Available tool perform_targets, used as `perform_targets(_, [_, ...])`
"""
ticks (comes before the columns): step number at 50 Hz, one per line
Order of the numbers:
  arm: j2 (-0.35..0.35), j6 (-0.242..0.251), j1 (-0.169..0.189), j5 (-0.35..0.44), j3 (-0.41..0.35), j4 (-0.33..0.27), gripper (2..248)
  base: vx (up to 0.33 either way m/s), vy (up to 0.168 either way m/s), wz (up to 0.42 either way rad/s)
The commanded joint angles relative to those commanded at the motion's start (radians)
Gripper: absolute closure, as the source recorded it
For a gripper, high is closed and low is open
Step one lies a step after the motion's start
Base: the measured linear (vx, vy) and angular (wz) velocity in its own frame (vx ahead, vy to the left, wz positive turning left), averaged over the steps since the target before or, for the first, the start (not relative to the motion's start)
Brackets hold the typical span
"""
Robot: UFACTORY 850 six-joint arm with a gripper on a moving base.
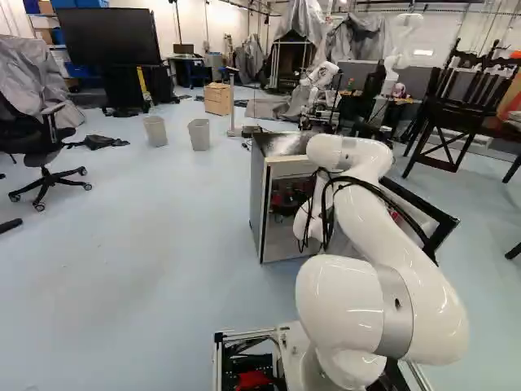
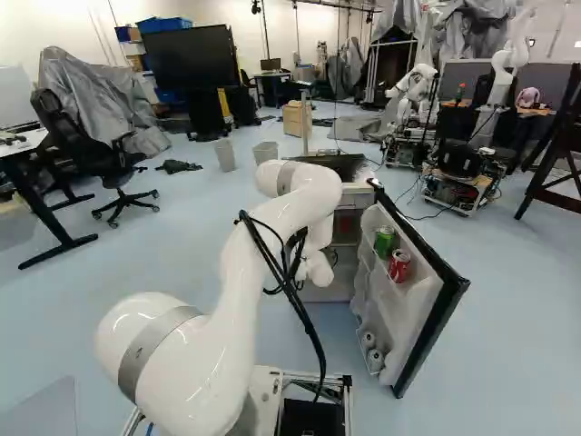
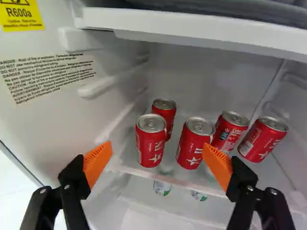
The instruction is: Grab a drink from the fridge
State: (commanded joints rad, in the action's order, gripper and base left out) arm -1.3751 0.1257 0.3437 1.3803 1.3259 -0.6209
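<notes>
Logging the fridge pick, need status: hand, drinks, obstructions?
Hand open, nothing gripped. Five red cans upright on shelf ahead. Fridge door open, but close-set neighbouring cans could crowd the grasp.

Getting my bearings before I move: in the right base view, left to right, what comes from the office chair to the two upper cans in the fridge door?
Office chair → grey bin → second grey bin → wooden crate → green can → red can.

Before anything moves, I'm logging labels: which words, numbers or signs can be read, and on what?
"R600a": yellow label on the fridge wall, plus a cut-off sign; fine print too small.
Black print beside it: too small.
Red cans: white stars; lettering unclear.
Elsewhere: unreadable.
</notes>
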Motion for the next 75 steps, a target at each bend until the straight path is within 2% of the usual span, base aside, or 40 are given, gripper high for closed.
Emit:
perform_targets(22, [-0.006,0.000,-0.016,0.000,0.011,-0.025,3,0.000,0.000,0.000])
perform_targets(51, [-0.047,0.000,-0.031,0.000,0.093,-0.027,3,0.000,0.000,0.000])
perform_targets(75, [-0.057,0.000,-0.039,0.000,0.114,-0.027,3,0.000,0.000,0.000])
